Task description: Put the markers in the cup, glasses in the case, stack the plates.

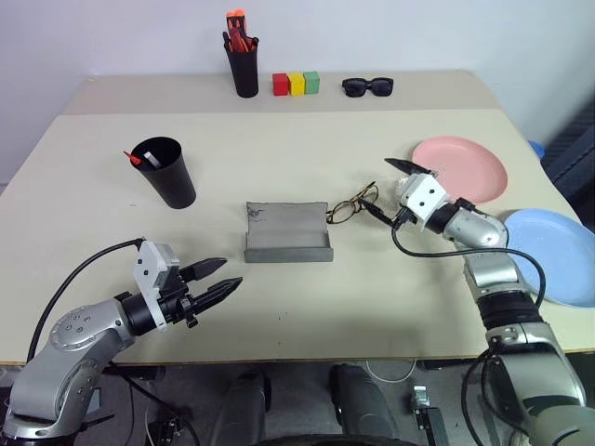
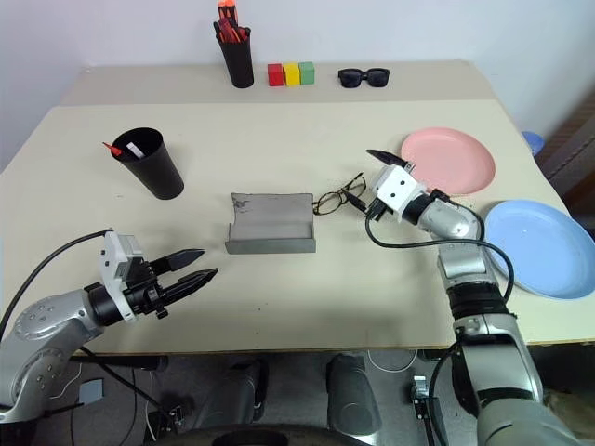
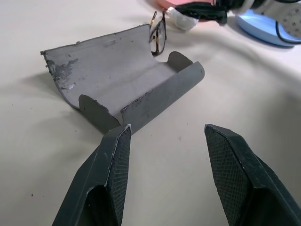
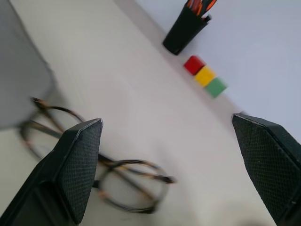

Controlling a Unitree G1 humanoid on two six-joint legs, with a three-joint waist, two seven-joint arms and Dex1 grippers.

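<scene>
1. The grey case (image 1: 287, 234) lies open near the middle of the table (image 1: 279, 158), its lining facing up and nothing in it
2. The glasses (image 1: 351, 205) rest on the tabletop just beside the case's far right corner, outside it
3. The right gripper (image 1: 394, 190) hovers just right of the glasses with its jaws spread wide and nothing held between them
4. The left gripper (image 1: 216, 281) hangs over the near left part of the table, pointing toward the case, fingers apart and empty
5. The black cup (image 1: 165, 171) stands upright at the left; the markers (image 1: 141, 159) seem to be inside, a red tip and a white body showing at the rim, though it is hard to be sure
6. The pink plate (image 1: 461, 167) sits at the right, the blue plate (image 1: 555, 255) nearer and further right, side by side, not stacked
</scene>
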